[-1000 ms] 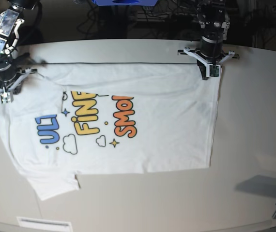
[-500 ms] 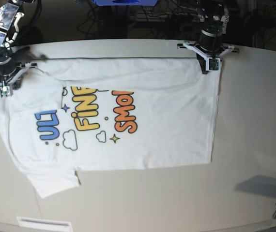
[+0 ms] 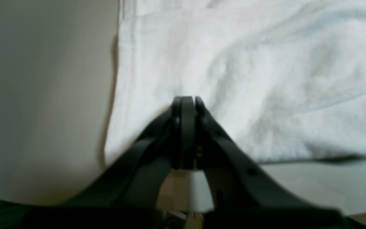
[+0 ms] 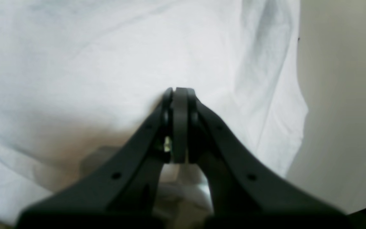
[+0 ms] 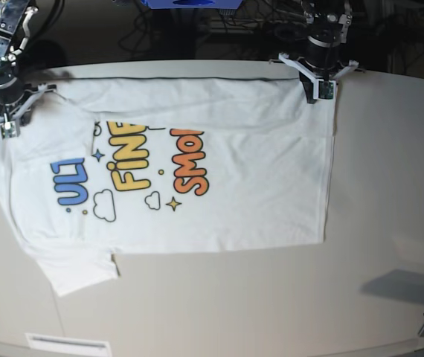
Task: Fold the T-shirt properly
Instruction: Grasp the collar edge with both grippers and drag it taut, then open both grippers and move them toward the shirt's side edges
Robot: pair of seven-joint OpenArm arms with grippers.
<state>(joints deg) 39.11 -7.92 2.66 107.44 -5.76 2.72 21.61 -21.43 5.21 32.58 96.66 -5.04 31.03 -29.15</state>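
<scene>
T-shirt (image 5: 219, 186) cloth is pinched in both tools at once. The left gripper (image 5: 320, 91) has its jaws pressed flat together on the far hem corner, and the left wrist view shows white fabric bunching right at the tips (image 3: 187, 101), with bare table (image 3: 43, 95) just beside them on one side. The right gripper (image 5: 5, 128) is clamped the same way near the shoulder end; its own camera shows cloth fanning out from the closed fingertips (image 4: 179, 92), though how deep the bite goes is blurred, so I can only judge it shallow.

Outward from the two grips, the shirt lies print-up on the table, its far edge doubled over into a long fold running between the tools and partly covering the tops of the yellow and orange letters. The near sleeve (image 5: 78, 271) sticks out well apart from either tool.

The risks, as I judge them:
- A thin pinch could slip if either arm pulls harder than the other, dropping one corner and skewing the fold.
- Uneven travel would drag the body sideways and wrinkle it.
- Each grip may hold only one layer, so the layer beneath would lag.
- The loose near sleeve could crumple under the cloth if the fold comes across it.
</scene>
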